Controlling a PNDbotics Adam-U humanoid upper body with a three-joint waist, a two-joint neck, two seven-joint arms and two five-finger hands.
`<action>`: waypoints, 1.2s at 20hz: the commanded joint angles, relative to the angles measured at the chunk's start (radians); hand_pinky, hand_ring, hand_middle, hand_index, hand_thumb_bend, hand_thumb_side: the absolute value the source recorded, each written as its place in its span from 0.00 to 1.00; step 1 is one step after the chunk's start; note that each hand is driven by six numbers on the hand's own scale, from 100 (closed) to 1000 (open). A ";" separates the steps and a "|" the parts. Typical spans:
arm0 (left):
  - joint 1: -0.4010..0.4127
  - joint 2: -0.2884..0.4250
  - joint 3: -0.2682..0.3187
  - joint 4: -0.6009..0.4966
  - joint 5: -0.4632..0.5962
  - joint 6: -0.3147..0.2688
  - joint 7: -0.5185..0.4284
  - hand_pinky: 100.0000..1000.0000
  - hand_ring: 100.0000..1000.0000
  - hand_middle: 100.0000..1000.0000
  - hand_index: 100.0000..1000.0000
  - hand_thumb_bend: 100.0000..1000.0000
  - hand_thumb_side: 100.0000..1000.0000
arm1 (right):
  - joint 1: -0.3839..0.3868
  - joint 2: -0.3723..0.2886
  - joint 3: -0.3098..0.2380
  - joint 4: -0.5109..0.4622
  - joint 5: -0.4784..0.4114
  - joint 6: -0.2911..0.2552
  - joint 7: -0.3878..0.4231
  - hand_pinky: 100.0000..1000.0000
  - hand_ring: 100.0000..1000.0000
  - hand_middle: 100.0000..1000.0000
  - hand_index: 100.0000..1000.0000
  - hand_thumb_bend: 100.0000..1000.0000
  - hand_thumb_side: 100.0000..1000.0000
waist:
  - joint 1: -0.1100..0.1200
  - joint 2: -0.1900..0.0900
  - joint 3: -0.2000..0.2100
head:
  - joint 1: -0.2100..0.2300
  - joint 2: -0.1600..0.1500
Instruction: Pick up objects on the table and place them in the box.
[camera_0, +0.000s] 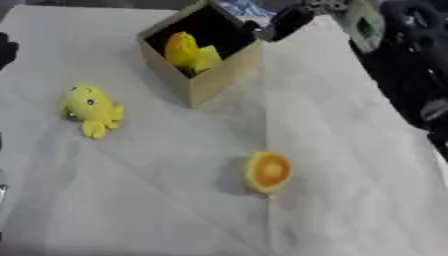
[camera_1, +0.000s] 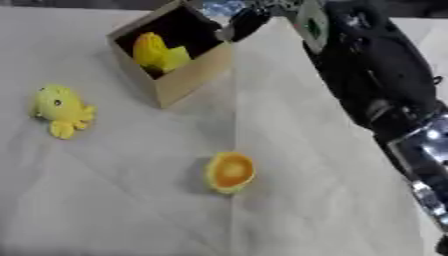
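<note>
Right hand (camera_1: 249, 22) is sitting at the far rim of the box (camera_1: 188, 75), dark and blurred; can't tell whether its fingers are open or curled. Its arm (camera_1: 376, 85) is coming in from the right edge and running diagonally up over the far-right part of the table (camera_1: 306, 210), taking up most of that side in the right eye view.

Left hand: only a dark shape at the left edge of the left eye view, can't tell that it's the hand, so leaving it out.

Box is standing at the far centre of the table, turned so one corner is pointing toward the camera. Opening is facing up, inside is dark. A yellow item (camera_1: 157, 52) is lying inside, against the near-left wall; shape not readable.

Yellow toy (camera_0: 92, 110) is lying on the table left of the box, well apart from it, near the left edge. Dark eye is showing on it.

Orange half (camera_0: 267, 171) is sitting near table centre, well apart from box and toy, cut face tilted up and to the right.

Open room: the whole near half of the table around the orange half is bare cloth, as is the strip between toy and box. Near edge isn't showing in either view.
</note>
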 joint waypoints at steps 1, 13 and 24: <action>0.000 0.031 0.012 -0.015 -0.008 -0.001 0.007 0.85 0.74 0.67 0.81 0.11 0.81 | 0.010 -0.101 0.056 -0.096 -0.056 -0.050 0.007 0.89 0.90 0.76 0.85 0.10 0.24 | 0.002 -0.029 -0.005 | 0.013 0.008; 0.001 0.041 0.005 -0.015 -0.008 0.002 0.003 0.85 0.75 0.67 0.81 0.11 0.81 | 0.080 -0.262 0.270 -0.331 -0.245 -0.085 0.125 0.89 0.92 0.77 0.87 0.06 0.42 | -0.012 -0.037 -0.018 | 0.013 0.018; 0.009 0.043 0.006 -0.016 -0.008 0.005 0.003 0.85 0.75 0.67 0.81 0.11 0.82 | 0.154 -0.251 0.315 -0.440 -0.418 0.037 0.268 0.89 0.91 0.76 0.87 0.00 0.46 | -0.017 -0.044 -0.049 | 0.024 0.027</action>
